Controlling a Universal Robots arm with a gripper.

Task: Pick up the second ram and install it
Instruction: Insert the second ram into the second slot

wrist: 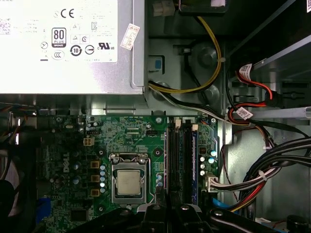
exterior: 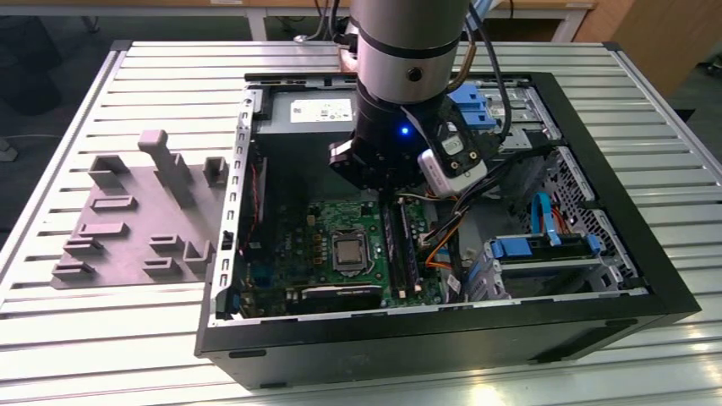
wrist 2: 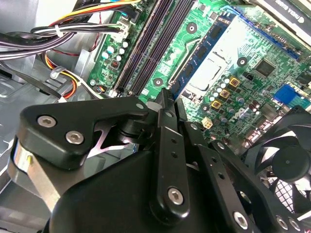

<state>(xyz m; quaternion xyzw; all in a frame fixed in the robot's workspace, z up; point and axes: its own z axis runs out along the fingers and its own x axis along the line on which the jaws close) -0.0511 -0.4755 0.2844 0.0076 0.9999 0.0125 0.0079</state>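
Observation:
My gripper (exterior: 390,188) hangs inside the open computer case, above the green motherboard (exterior: 327,222) and near the far end of its long black memory slots (exterior: 402,247). In the second wrist view the two black fingers (wrist 2: 167,141) nearly meet at their tips, so the gripper (wrist 2: 166,94) is almost shut. The fingers hide whether the second ram is between them, and I cannot pick it out elsewhere. In the first wrist view the slots (wrist: 180,160) run beside the processor socket (wrist: 129,183), straight out from the fingertips (wrist: 156,209).
The grey fixture plate (exterior: 135,224) with its plastic blocks lies on the slatted table at the exterior view's left. Cable bundles (wrist: 257,174), blue drive brackets (exterior: 542,247) and the power supply (wrist: 63,43) crowd the case. A fan (wrist 2: 286,160) sits beside the board.

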